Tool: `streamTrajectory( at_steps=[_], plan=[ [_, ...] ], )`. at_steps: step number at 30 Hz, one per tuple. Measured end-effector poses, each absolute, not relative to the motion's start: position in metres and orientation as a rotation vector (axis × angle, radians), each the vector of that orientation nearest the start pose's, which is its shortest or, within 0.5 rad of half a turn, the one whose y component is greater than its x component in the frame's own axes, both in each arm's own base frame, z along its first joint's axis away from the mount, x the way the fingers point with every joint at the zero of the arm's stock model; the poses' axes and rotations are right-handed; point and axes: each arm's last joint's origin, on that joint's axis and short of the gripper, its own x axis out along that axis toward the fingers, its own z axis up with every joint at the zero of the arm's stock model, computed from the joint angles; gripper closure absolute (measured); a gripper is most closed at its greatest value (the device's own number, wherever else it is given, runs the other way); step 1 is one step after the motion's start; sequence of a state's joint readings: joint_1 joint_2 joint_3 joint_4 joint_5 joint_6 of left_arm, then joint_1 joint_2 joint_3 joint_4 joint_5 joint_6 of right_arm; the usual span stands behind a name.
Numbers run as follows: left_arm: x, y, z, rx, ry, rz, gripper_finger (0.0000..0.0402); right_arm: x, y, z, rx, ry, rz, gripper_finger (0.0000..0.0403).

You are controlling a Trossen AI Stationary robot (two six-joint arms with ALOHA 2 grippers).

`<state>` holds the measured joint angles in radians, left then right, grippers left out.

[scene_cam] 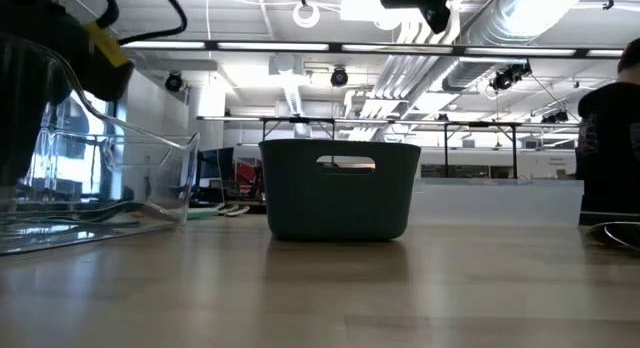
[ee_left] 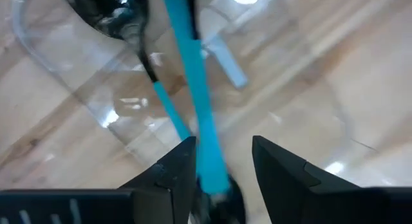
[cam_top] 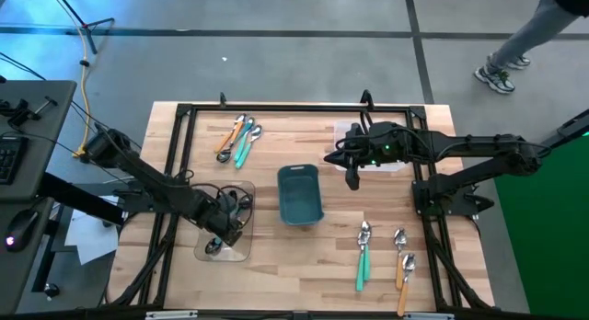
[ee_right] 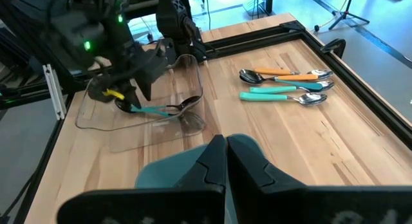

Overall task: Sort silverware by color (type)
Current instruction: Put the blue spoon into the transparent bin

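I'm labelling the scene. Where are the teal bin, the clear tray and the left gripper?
teal bin [cam_top: 299,194]: high view, on its inner floor.
clear tray [cam_top: 247,188]: high view, on its corner rim.
left gripper [ee_left: 223,161]: left wrist view, midway between its open fingertips.

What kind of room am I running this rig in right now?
Probably an open lab or workshop floor. The low view shows exposed ceiling ducts and strip lighting. The wooden table sits in a black metal frame on bare concrete, and a person is standing nearby.
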<state>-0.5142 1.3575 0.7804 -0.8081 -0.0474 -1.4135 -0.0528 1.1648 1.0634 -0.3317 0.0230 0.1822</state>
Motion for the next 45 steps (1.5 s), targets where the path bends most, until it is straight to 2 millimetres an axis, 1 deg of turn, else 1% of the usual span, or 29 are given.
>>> streamTrajectory(
  at_steps=[2, 3, 6, 8, 10, 13, 16, 18, 21, 23, 25, 27, 29, 30, 32, 36, 39, 45],
  plan=[
    [0.192, -0.102, 0.197, -0.799, 1.264, 0.534, 0.0256, 0.253, -0.014, 0.340, 0.185, 0.425, -0.114, 0.0403],
    [0.192, -0.100, 0.207, -0.795, 1.220, 0.496, 0.0256, 0.253, -0.014, 0.340, 0.186, 0.425, -0.114, 0.0403],
    [0.189, -0.087, 0.244, -0.763, 1.008, 0.418, 0.0257, 0.253, -0.014, 0.340, 0.186, 0.425, -0.113, 0.0403],
    [0.186, -0.076, 0.271, -0.713, 0.819, 0.373, 0.0259, 0.253, -0.014, 0.340, 0.187, 0.424, -0.105, 0.0403],
    [0.182, -0.066, 0.297, -0.643, 0.600, 0.330, 0.0262, 0.253, -0.013, 0.341, 0.191, 0.424, -0.087, 0.0403],
    [0.175, -0.052, 0.328, -0.493, 0.336, 0.297, 0.0267, 0.253, -0.013, 0.341, 0.194, 0.421, -0.072, 0.0403],
    [0.170, -0.040, 0.351, -0.331, 0.165, 0.269, 0.0273, 0.254, -0.013, 0.342, 0.194, 0.409, -0.070, 0.0403],
    [0.169, -0.031, 0.361, -0.260, 0.091, 0.286, 0.0278, 0.255, -0.013, 0.344, 0.189, 0.387, -0.067, 0.0403],
    [0.171, -0.021, 0.365, -0.215, 0.058, 0.291, 0.0291, 0.256, -0.013, 0.348, 0.185, 0.344, -0.063, 0.0403],
    [0.174, -0.016, 0.361, -0.215, 0.026, 0.258, 0.0304, 0.257, -0.013, 0.350, 0.184, 0.323, -0.062, 0.0403],
    [0.179, -0.013, 0.353, -0.229, -0.017, 0.225, 0.0324, 0.257, -0.013, 0.351, 0.172, 0.314, -0.059, 0.0403],
    [0.183, -0.010, 0.342, -0.252, -0.077, 0.207, 0.0353, 0.257, -0.013, 0.351, 0.154, 0.311, -0.056, 0.0403],
    [0.187, -0.008, 0.330, -0.282, -0.125, 0.200, 0.0385, 0.257, -0.013, 0.350, 0.143, 0.325, -0.051, 0.0403],
    [0.189, -0.007, 0.322, -0.292, -0.123, 0.203, 0.0393, 0.257, -0.013, 0.349, 0.146, 0.331, -0.044, 0.0403],
    [0.191, -0.006, 0.309, -0.303, -0.118, 0.209, 0.0393, 0.256, -0.013, 0.349, 0.156, 0.338, -0.043, 0.0403],
    [0.191, -0.006, 0.299, -0.316, -0.103, 0.209, 0.0399, 0.256, -0.013, 0.348, 0.167, 0.343, -0.044, 0.0403],
    [0.192, -0.006, 0.298, -0.311, -0.094, 0.209, 0.0399, 0.256, -0.013, 0.348, 0.163, 0.343, -0.044, 0.0403],
    [0.192, -0.007, 0.298, -0.219, -0.089, 0.189, 0.0401, 0.256, -0.013, 0.348, 0.163, 0.342, -0.043, 0.0403]
  ],
)
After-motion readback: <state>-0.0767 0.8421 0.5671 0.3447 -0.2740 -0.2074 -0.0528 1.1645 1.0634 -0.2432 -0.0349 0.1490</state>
